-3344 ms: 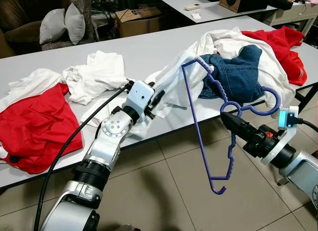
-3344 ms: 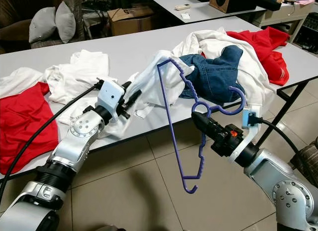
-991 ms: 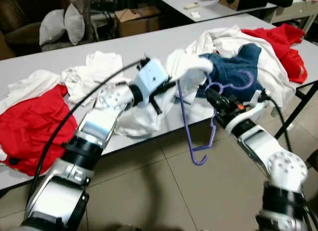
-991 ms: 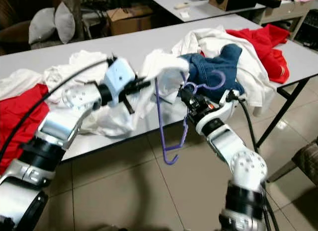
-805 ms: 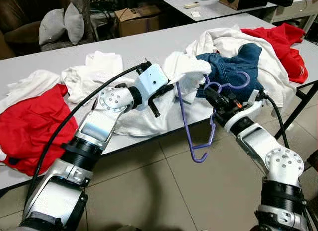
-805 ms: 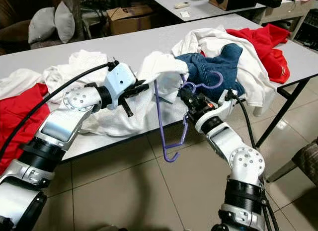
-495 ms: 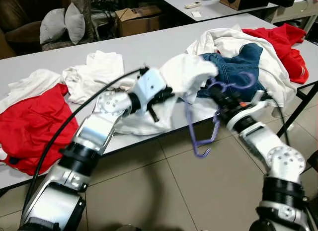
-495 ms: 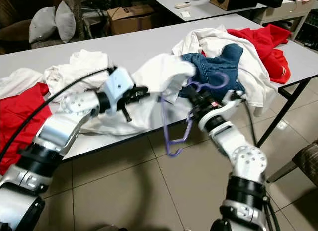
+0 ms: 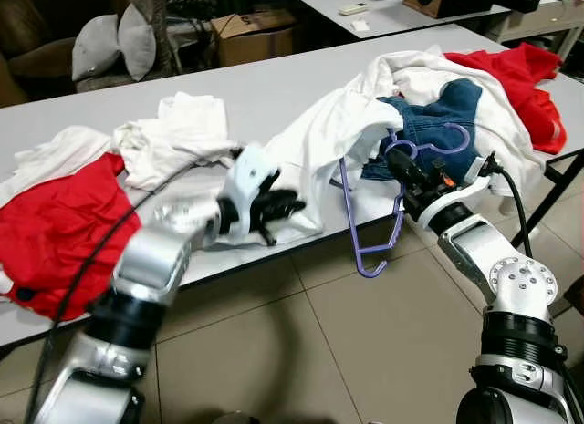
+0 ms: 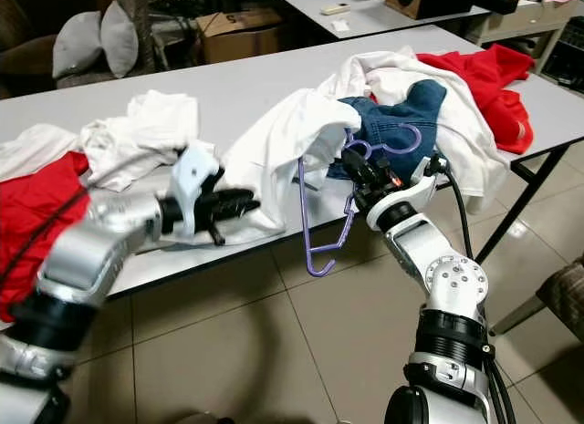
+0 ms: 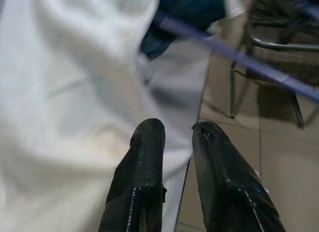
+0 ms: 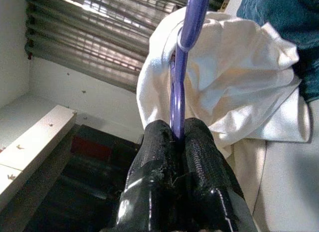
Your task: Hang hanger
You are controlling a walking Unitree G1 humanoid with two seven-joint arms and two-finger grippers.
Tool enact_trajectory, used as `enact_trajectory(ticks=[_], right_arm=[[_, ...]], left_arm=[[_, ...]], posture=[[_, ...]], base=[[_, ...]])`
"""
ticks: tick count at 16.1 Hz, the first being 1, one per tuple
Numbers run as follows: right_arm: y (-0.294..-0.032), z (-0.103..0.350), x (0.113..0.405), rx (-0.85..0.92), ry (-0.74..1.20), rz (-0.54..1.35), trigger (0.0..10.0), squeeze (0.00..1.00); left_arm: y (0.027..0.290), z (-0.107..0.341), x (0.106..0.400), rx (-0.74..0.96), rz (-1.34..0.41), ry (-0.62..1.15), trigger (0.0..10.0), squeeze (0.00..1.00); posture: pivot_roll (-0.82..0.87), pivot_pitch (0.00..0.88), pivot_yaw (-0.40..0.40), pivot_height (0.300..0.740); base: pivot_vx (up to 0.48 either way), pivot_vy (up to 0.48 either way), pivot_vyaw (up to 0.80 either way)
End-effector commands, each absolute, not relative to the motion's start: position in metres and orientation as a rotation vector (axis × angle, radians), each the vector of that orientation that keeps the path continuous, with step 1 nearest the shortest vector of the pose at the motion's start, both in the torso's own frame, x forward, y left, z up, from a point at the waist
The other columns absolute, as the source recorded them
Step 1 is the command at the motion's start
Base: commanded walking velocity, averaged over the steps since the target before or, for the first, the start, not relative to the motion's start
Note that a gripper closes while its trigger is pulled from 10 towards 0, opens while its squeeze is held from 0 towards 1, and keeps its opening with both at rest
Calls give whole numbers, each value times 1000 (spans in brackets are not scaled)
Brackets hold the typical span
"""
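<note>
Long grey table (image 9: 274, 87) strewn with clothes before me, white shirt (image 9: 328, 137) draped over its front edge, purple hanger (image 9: 370, 201) under that shirt, clamped in my right gripper (image 9: 394, 158), my left gripper (image 9: 290, 205) slightly parted, grasping nothing, beside the shirt's hem.

Perhaps an office: long grey tables (image 9: 274, 87)

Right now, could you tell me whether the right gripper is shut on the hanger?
Shut: the right gripper pinches the purple hanger between closed fingers.
</note>
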State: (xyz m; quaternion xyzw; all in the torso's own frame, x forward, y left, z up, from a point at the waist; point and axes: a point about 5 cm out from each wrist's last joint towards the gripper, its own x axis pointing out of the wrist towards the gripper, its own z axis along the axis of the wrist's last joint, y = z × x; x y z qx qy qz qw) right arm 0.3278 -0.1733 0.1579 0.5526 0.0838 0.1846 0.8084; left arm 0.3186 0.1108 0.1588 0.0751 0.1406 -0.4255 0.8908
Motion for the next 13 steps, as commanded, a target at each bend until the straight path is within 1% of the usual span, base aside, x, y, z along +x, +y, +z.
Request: enact_trajectory(ticks=[1, 2, 5, 6, 8, 9, 11, 12, 13], right_arm=[[-174, 163, 331, 1183, 156, 410, 10000, 0], [-174, 162, 330, 1179, 162, 411, 10000, 0], [-172, 161, 329, 1174, 166, 419, 10000, 0], [-172, 161, 329, 1175, 165, 420, 10000, 0], [-172, 162, 329, 1178, 158, 424, 10000, 0], [-173, 163, 328, 1182, 154, 423, 10000, 0], [-174, 163, 329, 1186, 151, 421, 10000, 0], [-174, 163, 329, 1189, 149, 420, 10000, 0], [-174, 163, 329, 1192, 148, 421, 10000, 0]], left_arm=[[112, 147, 318, 95, -833, 337, 10000, 1000], [109, 140, 317, 37, -786, 366, 10000, 1000], [106, 127, 320, 21, -653, 366, 10000, 1000], [106, 124, 320, 73, -654, 343, 10000, 1000], [106, 120, 316, 254, -698, 218, 10000, 1000], [104, 118, 311, 296, -736, 171, 10000, 1000], [100, 116, 307, 305, -777, 124, 10000, 996], [97, 115, 303, 296, -809, 91, 10000, 16], [93, 112, 300, 306, -840, 63, 10000, 0]], posture=[[-95, 0, 38, 740], [-94, 0, 37, 740], [-102, 0, 39, 740], [-105, 0, 42, 740], [-107, 0, 44, 740], [-108, 0, 45, 740], [-108, 0, 45, 740], [-108, 0, 44, 740], [-107, 0, 43, 740]], base=[[0, 0, 0], [0, 0, 0], [0, 0, 0], [0, 0, 0], [0, 0, 0], [0, 0, 0], [0, 0, 0], [0, 0, 0], [0, 0, 0]])
